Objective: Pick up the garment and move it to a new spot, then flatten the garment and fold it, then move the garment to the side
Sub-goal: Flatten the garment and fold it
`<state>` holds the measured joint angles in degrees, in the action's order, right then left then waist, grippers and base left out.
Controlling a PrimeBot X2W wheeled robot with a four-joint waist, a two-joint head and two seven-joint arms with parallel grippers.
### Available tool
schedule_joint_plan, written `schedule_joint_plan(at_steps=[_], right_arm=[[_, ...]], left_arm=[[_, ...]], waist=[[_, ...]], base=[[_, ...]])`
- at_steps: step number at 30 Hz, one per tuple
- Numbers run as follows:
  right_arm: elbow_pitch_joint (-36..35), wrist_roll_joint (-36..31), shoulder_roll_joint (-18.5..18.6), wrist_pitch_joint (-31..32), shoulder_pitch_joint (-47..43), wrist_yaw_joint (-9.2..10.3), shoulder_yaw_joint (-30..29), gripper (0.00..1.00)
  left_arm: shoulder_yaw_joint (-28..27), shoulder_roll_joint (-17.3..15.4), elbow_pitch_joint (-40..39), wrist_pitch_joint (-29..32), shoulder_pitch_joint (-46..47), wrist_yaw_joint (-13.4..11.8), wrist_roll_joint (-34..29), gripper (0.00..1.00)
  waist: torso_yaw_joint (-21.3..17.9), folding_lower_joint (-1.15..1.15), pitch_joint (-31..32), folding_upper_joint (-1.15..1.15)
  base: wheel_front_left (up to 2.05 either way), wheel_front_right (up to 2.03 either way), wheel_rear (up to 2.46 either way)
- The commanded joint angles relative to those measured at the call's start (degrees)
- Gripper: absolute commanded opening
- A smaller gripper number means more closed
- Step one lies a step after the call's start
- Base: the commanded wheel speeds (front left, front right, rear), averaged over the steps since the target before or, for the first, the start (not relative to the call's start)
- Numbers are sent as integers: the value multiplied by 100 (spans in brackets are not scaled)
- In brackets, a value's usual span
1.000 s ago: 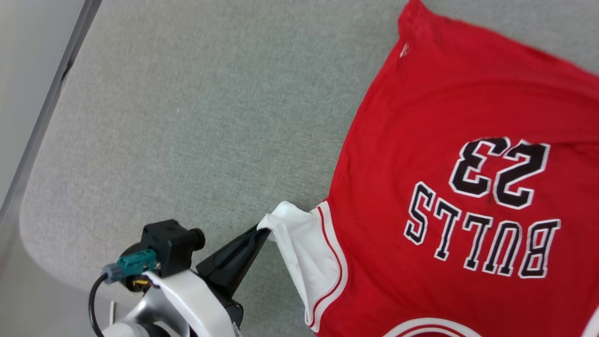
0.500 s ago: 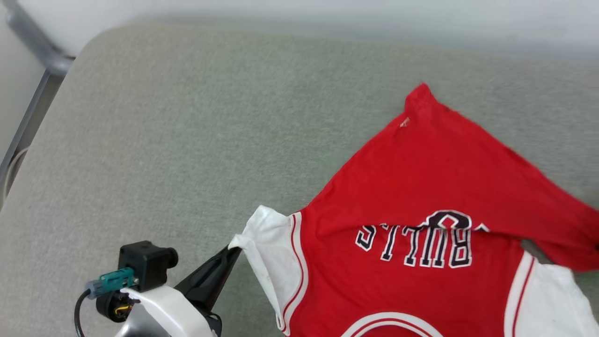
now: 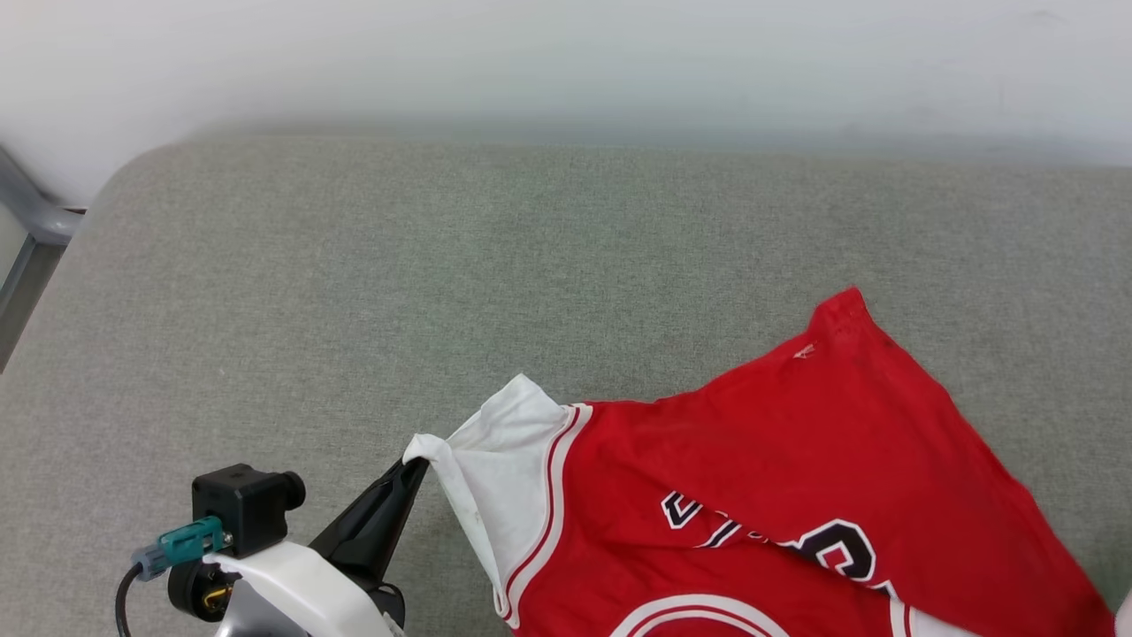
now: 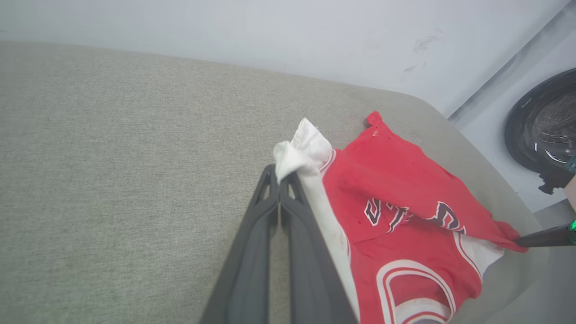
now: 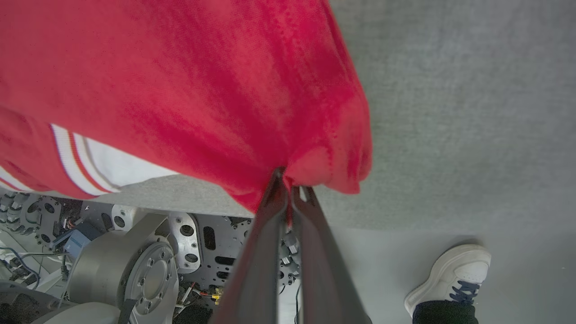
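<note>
The left gripper (image 3: 416, 467) is clamped shut on the garment (image 3: 796, 460), its two dark fingers pressed together on the tip of a white sleeve. The sleeve bunches over the fingertips and lifts a little off the grey padded surface (image 3: 354, 301). From that pinch the cloth spreads away to the robot's right: first the white sleeve with its red-and-white trim, then the red body, creased across the black-and-white lettering so that only part of it reads.

The right gripper (image 5: 285, 180) is likewise closed on the garment, nipping a bunched fold of red cloth close to the surface's near edge. The red fabric hangs over and past its fingertips.

The garment lies on the near right part of the surface, one red hem corner pointing toward the far edge; the far left corner is bare. A person's white shoe (image 5: 450, 276) stands on the floor beyond the edge.
</note>
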<state>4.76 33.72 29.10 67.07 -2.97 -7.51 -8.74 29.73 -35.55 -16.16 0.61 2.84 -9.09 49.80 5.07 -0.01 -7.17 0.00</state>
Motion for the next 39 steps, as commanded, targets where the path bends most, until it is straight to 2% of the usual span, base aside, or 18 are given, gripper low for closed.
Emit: schedule_joint_plan(at_steps=[1,7,8,9,19,23,28,39], right_arm=[[-56,-11,-92,3,-110,4,-42,0],[-220,-152,-348,-45,-418,4,-72,2],[-266,-168,-310,-86,-402,4,-39,59],[-300,-158,-285,-122,-354,4,-28,100],[-1024,282,56,-32,684,4,84,100],[-1215,227,36,38,1290,3,279,100],[-922,-183,55,121,1983,3,585,100],[561,-831,180,-155,3208,4,867,100]], left_arm=[[-15,21,26,-50,-27,-14,21,0],[10,99,67,-113,-39,-8,41,0],[16,104,65,-113,-29,-6,38,0],[21,103,65,-110,-20,-5,34,0],[140,72,-152,-31,79,-21,-97,0],[212,103,-311,-4,181,-2,-195,0],[297,164,-434,25,330,14,-292,0],[591,439,-399,33,644,186,-424,0]], waist=[[-16,1,26,0],[-29,1,45,0],[-25,1,45,0],[-22,1,46,0],[173,1,-33,0],[386,1,-244,0],[732,1,-518,0],[1436,1,-1142,0]], base=[[0,0,0],[0,0,0],[0,0,0],[0,0,0],[0,0,0],[0,0,0],[0,0,0],[0,0,0]])
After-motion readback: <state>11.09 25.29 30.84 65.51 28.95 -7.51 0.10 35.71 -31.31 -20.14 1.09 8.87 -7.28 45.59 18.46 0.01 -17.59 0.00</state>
